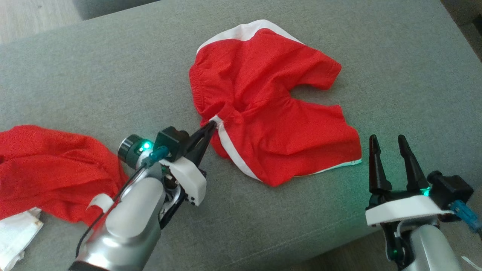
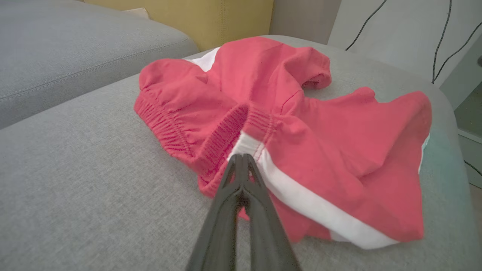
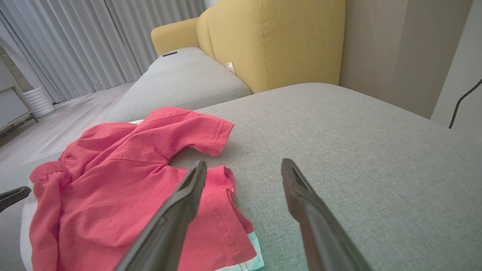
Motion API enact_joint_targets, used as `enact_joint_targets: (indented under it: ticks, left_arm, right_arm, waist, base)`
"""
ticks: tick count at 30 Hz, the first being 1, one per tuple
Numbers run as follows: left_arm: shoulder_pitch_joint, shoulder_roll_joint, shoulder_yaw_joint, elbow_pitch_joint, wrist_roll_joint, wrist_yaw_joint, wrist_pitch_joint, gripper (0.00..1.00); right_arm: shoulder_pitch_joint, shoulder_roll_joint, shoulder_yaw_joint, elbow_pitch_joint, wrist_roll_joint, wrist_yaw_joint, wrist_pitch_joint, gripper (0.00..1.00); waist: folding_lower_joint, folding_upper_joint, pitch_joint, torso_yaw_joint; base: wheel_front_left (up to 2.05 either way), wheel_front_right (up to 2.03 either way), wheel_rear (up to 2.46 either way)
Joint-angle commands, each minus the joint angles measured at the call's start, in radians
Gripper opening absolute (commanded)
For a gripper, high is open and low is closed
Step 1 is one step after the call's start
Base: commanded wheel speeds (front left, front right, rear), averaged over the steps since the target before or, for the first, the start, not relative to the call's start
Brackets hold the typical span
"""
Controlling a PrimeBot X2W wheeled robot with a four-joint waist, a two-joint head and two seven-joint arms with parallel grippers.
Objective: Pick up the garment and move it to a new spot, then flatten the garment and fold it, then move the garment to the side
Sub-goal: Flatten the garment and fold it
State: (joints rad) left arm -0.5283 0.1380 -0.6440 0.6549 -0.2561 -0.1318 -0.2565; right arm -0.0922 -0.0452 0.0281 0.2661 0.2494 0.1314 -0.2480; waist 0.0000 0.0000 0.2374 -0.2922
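Saw red shorts [image 1: 263,105] lying crumpled near the middle of the grey cushion [image 1: 94,75], resting right on its cloth. Saw the stretchy waistband [image 2: 165,128] bunched up and a white stripe [image 2: 301,199] running down one side. Found the left gripper [image 1: 211,126] low over the cushion, at the side of the shorts that faced the cushion's front left corner. Found its two dark fingers [image 2: 226,210] squeezed tight together with no gap, pinching the shorts right where the white stripe met the waistband. Found the right gripper [image 1: 386,138] up over the cushion's front right corner, just beside a leg of the shorts and not touching it. Found its fingers [image 3: 180,210] spread wide apart, holding nothing, with bare cushion showing between them. Saw another red cloth [image 1: 49,165] heaped at the cushion's left end, well apart from the shorts. Saw a bit of white cloth [image 1: 15,233] touching it at the cushion's front left corner. Saw the sofa's yellow backrest [image 3: 271,41] standing behind its grey seat cushions.
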Motion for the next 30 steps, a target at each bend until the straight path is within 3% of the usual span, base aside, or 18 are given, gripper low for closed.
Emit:
enact_joint_targets:
  ticks: [1, 20, 30]
  left_arm:
    - [-0.059, 0.024, 0.023, -0.023, -0.009, 0.001, -0.005, 0.0]
    - [0.052, 0.038, 0.069, -0.142, -0.011, 0.014, -0.005, 0.0]
    - [0.171, 0.018, 0.212, -0.321, -0.037, 0.084, -0.005, 0.0]
  right_arm:
    - [-0.027, -0.005, 0.02, -0.025, 0.003, -0.001, -0.014, 1.0]
    - [0.014, -0.005, 0.021, 0.073, -0.017, -0.001, -0.014, 1.0]
    - [0.018, -0.005, 0.034, 0.001, -0.009, -0.001, -0.014, 1.0]
  waist:
    - [0.0, 0.0, -0.001, 0.002]
    - [0.0, 0.0, -0.063, 0.055]
    - [0.0, 0.0, -0.108, 0.104]
  base:
    - [0.0, 0.0, 0.0]
    - [0.0, 0.0, 0.0]
    - [0.0, 0.0, 0.0]
